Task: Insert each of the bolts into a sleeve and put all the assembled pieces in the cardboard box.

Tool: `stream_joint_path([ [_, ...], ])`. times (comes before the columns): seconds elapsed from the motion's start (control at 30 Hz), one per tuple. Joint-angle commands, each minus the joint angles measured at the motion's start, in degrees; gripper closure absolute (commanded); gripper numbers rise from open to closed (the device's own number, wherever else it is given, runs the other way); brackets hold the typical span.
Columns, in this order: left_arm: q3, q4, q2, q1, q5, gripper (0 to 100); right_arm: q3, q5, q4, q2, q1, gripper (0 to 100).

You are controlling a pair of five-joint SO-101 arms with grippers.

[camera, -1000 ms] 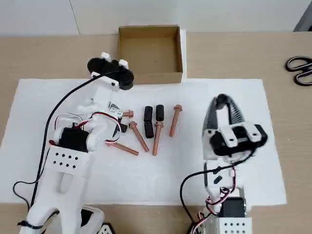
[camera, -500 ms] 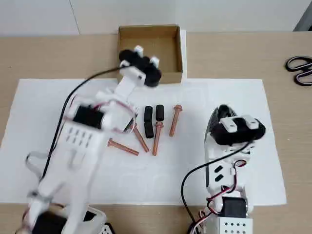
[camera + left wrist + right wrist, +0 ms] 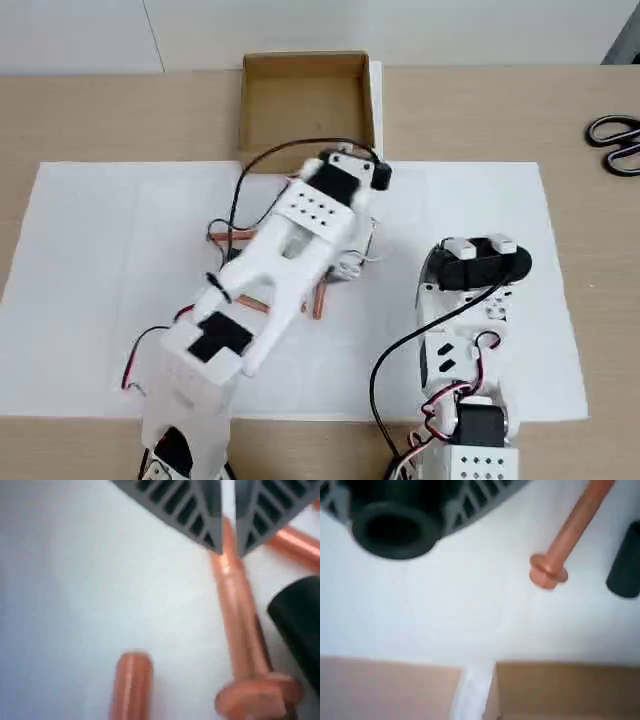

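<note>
In the left wrist view my left gripper (image 3: 227,542) has its grey jaws above the shaft end of a copper bolt (image 3: 240,615), whose head points away from them. A black sleeve (image 3: 300,612) lies just beside it, and another bolt (image 3: 131,685) lies apart. From above, the left arm (image 3: 300,230) stretches diagonally over the bolts and sleeves and hides most of them. My right gripper (image 3: 400,505) is shut on a black sleeve (image 3: 395,530), seen end-on, with a loose bolt (image 3: 567,540) farther off. The cardboard box (image 3: 243,100) stands at the back.
A white sheet (image 3: 100,250) covers the wooden table. Loose bolts (image 3: 225,237) poke out beside the left arm. The right arm (image 3: 475,265) stands on the right of the sheet. Scissors (image 3: 615,140) lie at the far right edge.
The left arm has swung from the left side of the sheet to the right, over the middle group of bolts and sleeves. The right arm has drawn back a little.
</note>
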State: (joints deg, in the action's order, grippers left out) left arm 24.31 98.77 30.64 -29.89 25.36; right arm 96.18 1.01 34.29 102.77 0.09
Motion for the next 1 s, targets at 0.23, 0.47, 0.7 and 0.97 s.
stream_joint_path([
  [0.23, 21.8, -0.4, 0.8, 0.0, 7.2, 96, 0.3, -0.6, 1.9, 1.1, 3.2, 99.4],
  [0.47, 21.5, -1.3, 0.9, 0.4, 7.1, 72, 0.3, -0.6, 2.1, 1.1, 6.0, 99.4],
  [0.7, 21.2, -5.2, 6.2, 1.1, -0.4, 71, 0.3, -0.6, 2.0, 1.1, 5.9, 99.4],
  [0.97, 24.5, -5.3, 14.5, 4.2, -1.2, 71, 0.3, -0.6, 2.0, 1.1, 5.9, 99.4],
])
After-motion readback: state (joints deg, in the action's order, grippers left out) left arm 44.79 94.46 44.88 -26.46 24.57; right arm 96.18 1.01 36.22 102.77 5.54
